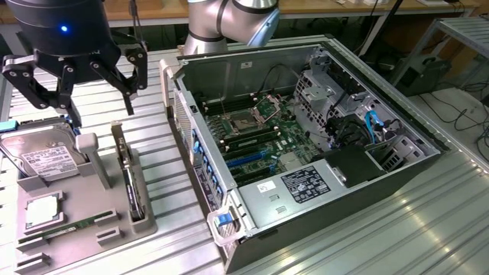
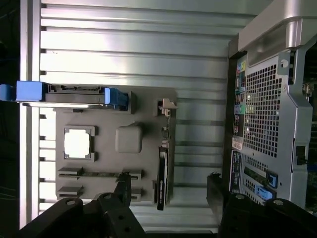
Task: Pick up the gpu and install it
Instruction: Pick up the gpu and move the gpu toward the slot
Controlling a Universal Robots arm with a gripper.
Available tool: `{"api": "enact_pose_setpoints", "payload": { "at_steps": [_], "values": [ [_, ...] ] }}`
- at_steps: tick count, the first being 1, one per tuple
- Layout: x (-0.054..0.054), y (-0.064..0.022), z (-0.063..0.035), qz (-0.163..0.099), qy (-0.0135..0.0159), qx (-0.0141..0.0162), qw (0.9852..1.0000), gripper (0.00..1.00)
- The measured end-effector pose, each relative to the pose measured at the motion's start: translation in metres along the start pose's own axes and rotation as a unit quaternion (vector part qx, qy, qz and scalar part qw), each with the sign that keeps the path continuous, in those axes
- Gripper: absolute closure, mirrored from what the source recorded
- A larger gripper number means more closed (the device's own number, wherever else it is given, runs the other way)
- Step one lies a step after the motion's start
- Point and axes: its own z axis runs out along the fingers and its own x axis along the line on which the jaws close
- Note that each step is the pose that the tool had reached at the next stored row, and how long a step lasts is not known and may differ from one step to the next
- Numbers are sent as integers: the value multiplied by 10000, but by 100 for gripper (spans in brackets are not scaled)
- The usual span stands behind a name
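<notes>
PC case [image 1: 344, 217] at the exterior view's right, grey tray [image 1: 84, 195] beside it, gripper [image 1: 99, 107] above tray with fingers spread, gpu [image 1: 131, 189] on edge in tray slot below, long axis crossing the finger line.

The ribbed metal table [image 1: 428, 229] is gleaming. The grey plastic tray [image 1: 114, 213] is looking matt. The gpu [image 1: 135, 197] is showing a slightly glossy black face and pale metal bracket [image 1: 118, 137]; the case [image 1: 252, 63] is showing dull sheet metal.
</notes>
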Motion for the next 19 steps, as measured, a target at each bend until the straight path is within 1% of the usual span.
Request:
{"api": "enact_pose_setpoints", "payload": {
  "at_steps": [1, 4, 6, 11, 13, 16, 19],
  "values": [
    [0, 6, 18, -7, 1, 14, 10000, 28],
    [-4, 6, 71, -29, 2, 16, 10000, 28],
    [-7, 5, 131, -53, 2, 16, 10000, 28],
    [-5, -3, 215, -79, 2, 17, 10000, 28],
    [-4, -4, 287, -80, 2, 17, 10000, 28],
    [-3, -11, 332, -85, 3, 17, 10000, 28],
    [-1, -33, 350, -84, 2, 16, 10000, 28]
  ]
}}
